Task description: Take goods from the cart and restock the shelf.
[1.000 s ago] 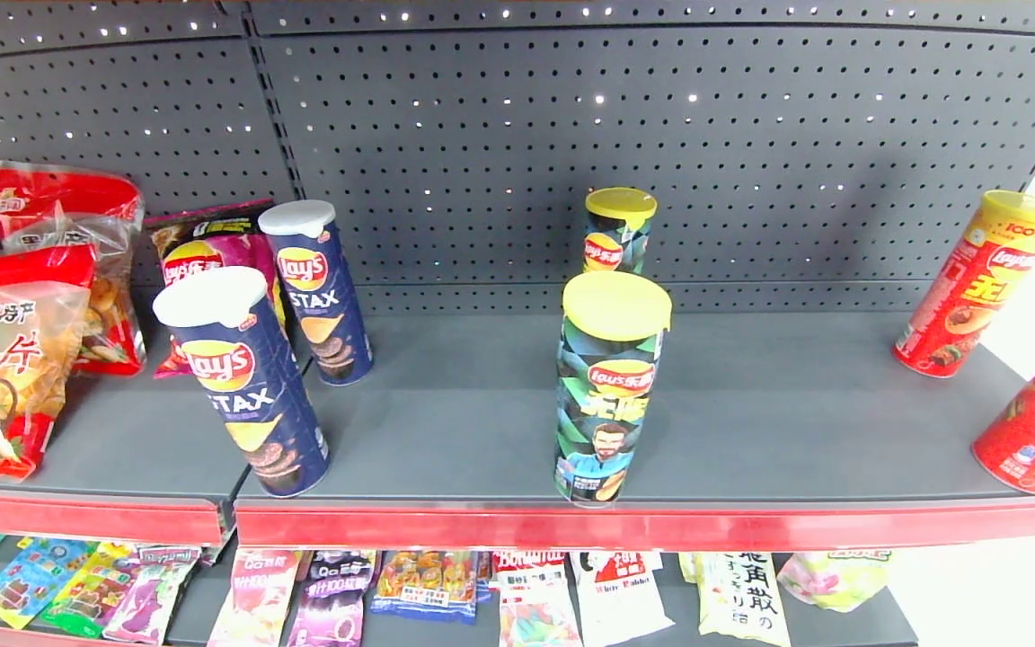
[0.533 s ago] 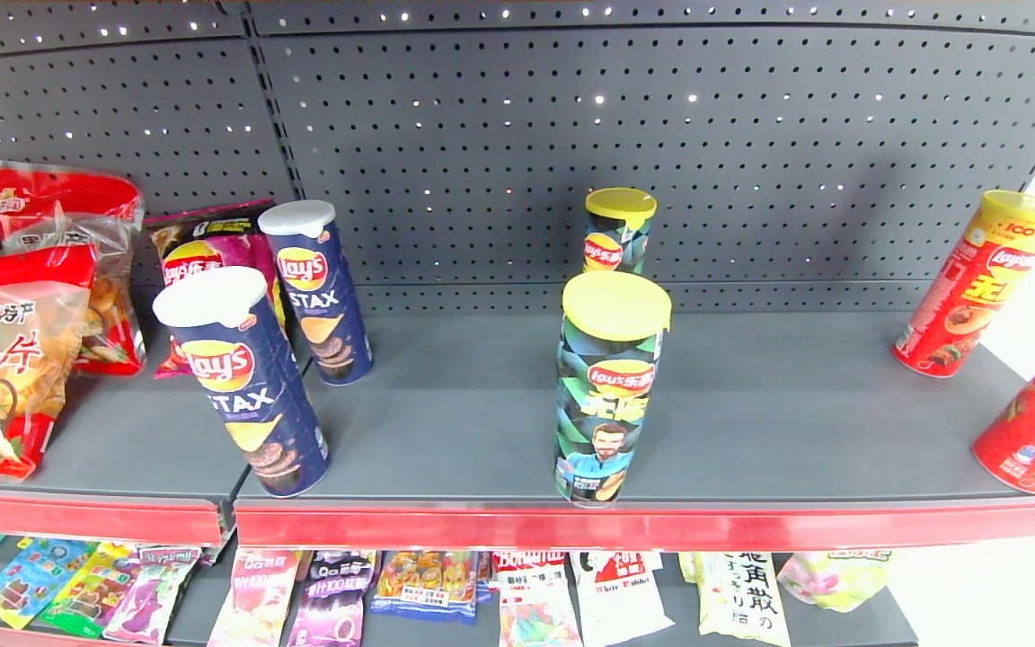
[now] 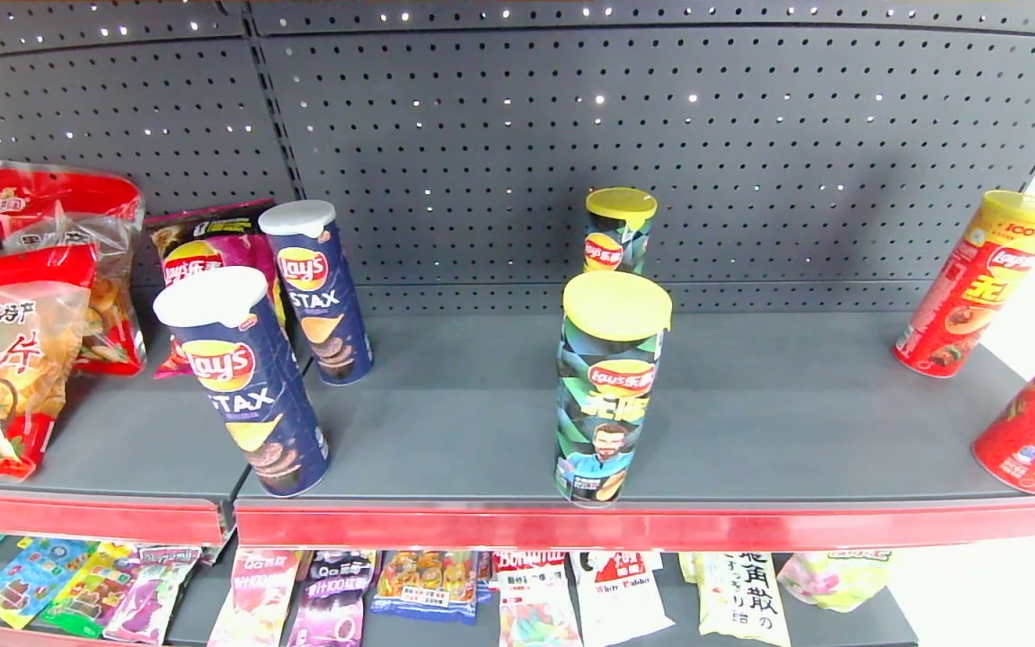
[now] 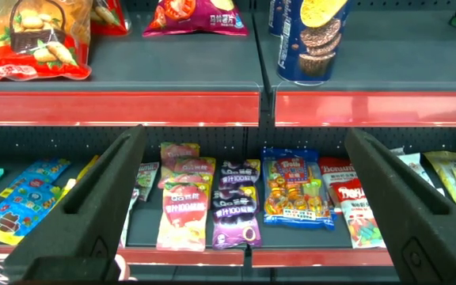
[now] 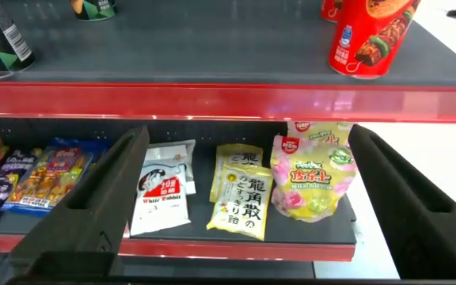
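On the grey shelf (image 3: 796, 422) stand two dark blue chip cans (image 3: 243, 377) at the left, two green-patterned cans with yellow lids (image 3: 612, 386) in the middle and two red cans (image 3: 976, 283) at the right. My left gripper (image 4: 240, 206) is open and holds nothing; it faces the lower shelf, below the front blue can (image 4: 307, 39). My right gripper (image 5: 244, 202) is open too, with nothing in it; it is level with the lower shelf, below a red can (image 5: 370, 36).
Snack bags (image 3: 23, 359) crowd the shelf's far left. The lower shelf holds rows of candy and snack packets (image 4: 240, 202), with a yellow-green bag (image 5: 311, 178) at its right. A red price rail (image 3: 571, 526) edges the upper shelf. A perforated panel (image 3: 661, 135) backs it.
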{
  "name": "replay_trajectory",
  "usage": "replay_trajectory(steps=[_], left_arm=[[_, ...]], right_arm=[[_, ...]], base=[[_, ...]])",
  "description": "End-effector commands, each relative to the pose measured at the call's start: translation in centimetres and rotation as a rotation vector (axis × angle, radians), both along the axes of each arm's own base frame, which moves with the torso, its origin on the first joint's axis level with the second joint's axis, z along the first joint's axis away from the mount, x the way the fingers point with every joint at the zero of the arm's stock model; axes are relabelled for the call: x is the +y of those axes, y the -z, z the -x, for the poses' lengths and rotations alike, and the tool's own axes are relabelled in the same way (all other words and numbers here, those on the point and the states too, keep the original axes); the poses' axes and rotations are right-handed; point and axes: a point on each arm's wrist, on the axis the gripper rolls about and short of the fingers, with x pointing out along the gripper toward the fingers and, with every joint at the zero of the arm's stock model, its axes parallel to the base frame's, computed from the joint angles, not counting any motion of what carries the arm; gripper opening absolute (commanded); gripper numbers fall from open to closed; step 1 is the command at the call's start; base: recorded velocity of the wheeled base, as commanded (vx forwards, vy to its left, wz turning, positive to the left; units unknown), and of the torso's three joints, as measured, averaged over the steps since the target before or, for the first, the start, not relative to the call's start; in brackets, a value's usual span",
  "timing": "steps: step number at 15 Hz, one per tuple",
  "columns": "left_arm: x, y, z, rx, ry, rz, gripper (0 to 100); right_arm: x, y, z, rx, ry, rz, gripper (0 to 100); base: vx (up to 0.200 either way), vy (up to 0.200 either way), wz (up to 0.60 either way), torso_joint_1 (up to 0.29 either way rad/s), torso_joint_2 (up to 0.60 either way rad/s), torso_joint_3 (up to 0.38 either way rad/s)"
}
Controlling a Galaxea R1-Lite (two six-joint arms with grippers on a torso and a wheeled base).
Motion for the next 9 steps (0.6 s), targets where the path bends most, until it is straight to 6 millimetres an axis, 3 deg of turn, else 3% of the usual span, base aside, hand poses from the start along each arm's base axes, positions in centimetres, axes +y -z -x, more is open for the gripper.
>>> replay_trajectory(steps=[1,9], left_arm=[[0.00,0.02,-0.01,0.001,0.000,0.000,100],[0.00,0.02,-0.01,0.001,0.000,-0.002,100]], right_arm=[[0.00,0.00,0.01,-0.001,0.000,0.001,100],[0.00,0.00,0.01,-0.001,0.000,0.001,100]], base=[[0.000,0.000,0.00,0.000,0.00,0.000],[0.000,0.000,0.00,0.000,0.00,0.000]])
